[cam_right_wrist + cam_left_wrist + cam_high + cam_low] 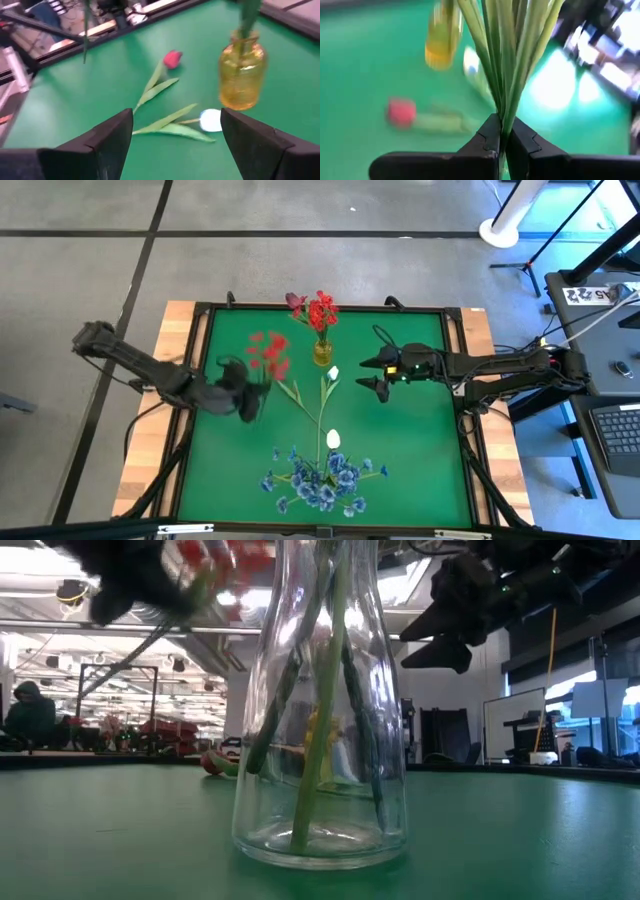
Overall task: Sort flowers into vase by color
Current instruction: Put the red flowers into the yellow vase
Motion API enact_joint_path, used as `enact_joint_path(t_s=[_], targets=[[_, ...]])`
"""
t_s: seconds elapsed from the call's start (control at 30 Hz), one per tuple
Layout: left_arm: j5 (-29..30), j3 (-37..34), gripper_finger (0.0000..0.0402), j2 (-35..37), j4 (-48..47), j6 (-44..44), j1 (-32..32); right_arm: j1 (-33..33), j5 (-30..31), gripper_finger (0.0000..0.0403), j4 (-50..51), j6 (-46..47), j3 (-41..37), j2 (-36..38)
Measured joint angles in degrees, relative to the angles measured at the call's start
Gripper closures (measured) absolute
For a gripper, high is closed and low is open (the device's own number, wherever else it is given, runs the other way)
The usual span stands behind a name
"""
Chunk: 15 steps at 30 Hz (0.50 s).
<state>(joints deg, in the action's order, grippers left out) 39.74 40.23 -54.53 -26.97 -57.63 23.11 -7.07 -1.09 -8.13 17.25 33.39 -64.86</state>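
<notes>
Green felt is covering the desk, which is sitting inside a dark frame on pale wooden boards, with a grey floor around it. Near the far edge, a small yellow glass vase is standing upright and holding red flowers, with a dark pink-red rosebud showing just to their left. The left pincer is hovering over the left half of the desk, gripping a bunch of red-headed flowers; in the left wrist view its fingers are pressing together on the green stems. The right pincer is hanging just right of the yellow vase with its jaws spread wide and holding nothing. Between the two pincers, a white bud is lying on the felt with its long stem, along the middle. At the near edge, blue flowers and a second white bud are standing in a clear glass vase. The clear glass vase is filling the low view, with several stems standing inside it.
</notes>
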Motion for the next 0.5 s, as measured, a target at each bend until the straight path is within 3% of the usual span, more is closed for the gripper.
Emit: enact_joint_path(t_s=[0.1, 0.17, 0.33, 0.5], targets=[[6.3, 0.0, 0.0396, 4.5, 8.7, 11.7, -2.5, 0.0, 3.4, 0.0104, 0.6, -1.3, 0.0, 0.0], [6.8, 0.0, 0.0396, 6.1, 16.6, 21.3, -4.4, 0.0, 4.6, 0.0104, 0.6, -2.7, -0.2, -0.1], [-3.0, 0.1, 0.0396, 5.5, 33.7, 39.6, -10.9, 0.0, 6.7, 0.0104, 0.1, -4.2, -1.5, -0.1], [-12.9, 0.1, 0.0396, 0.6, 42.4, 45.0, -19.7, 0.0, 6.6, 0.0104, -3.5, -4.2, -4.5, -0.1]])
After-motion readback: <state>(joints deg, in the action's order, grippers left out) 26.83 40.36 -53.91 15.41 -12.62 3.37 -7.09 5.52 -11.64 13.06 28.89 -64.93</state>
